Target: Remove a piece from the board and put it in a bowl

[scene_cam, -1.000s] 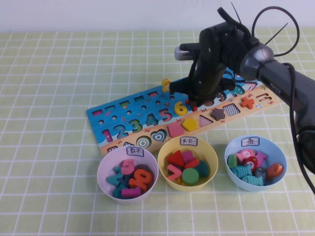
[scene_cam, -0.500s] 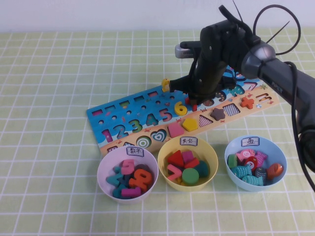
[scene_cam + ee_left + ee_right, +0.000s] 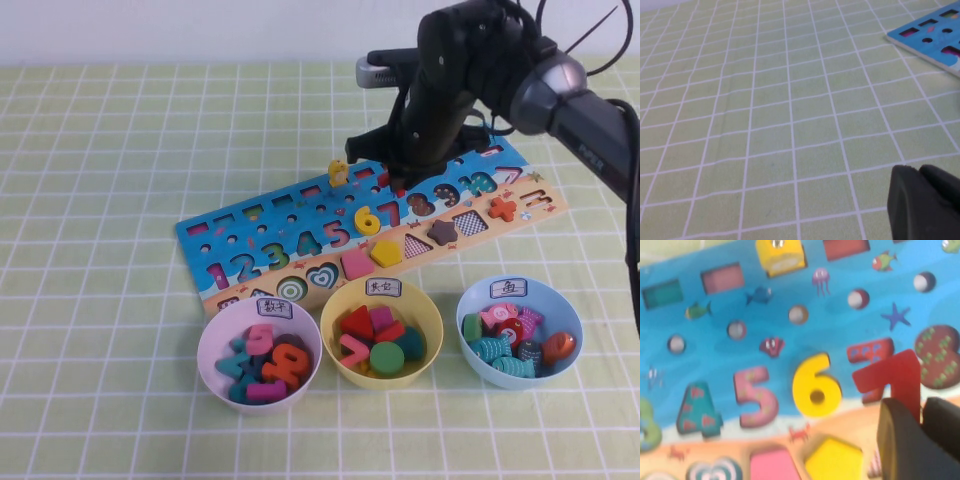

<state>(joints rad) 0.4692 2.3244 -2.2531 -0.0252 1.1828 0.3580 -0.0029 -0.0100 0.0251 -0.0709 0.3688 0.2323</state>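
My right gripper (image 3: 399, 183) hovers over the middle of the board (image 3: 300, 212), above its digit row. In the right wrist view my right gripper (image 3: 921, 412) is shut on the stem of the red 7 piece (image 3: 892, 372), held just above its red printed recess (image 3: 867, 351) in the board (image 3: 740, 315). The lilac bowl (image 3: 206, 345), with several digit pieces in it, stands in front of the board's left part. My left gripper (image 3: 916, 172) is shut and empty, low over the cloth, with a corner of the board (image 3: 930, 35) beyond it.
The yellow 6 (image 3: 367, 220) sits left of the 7's recess, and the red plus sign (image 3: 503, 209) is on the tan strip. A yellow bowl (image 3: 432, 318) and a light blue bowl (image 3: 577, 322) with pieces stand right of the lilac one. A small yellow block (image 3: 338, 172) stands on the board's far edge.
My right gripper has risen from the board and moved slightly away, lifting the red 7 out of its recess, which now shows. The bowls have not moved.
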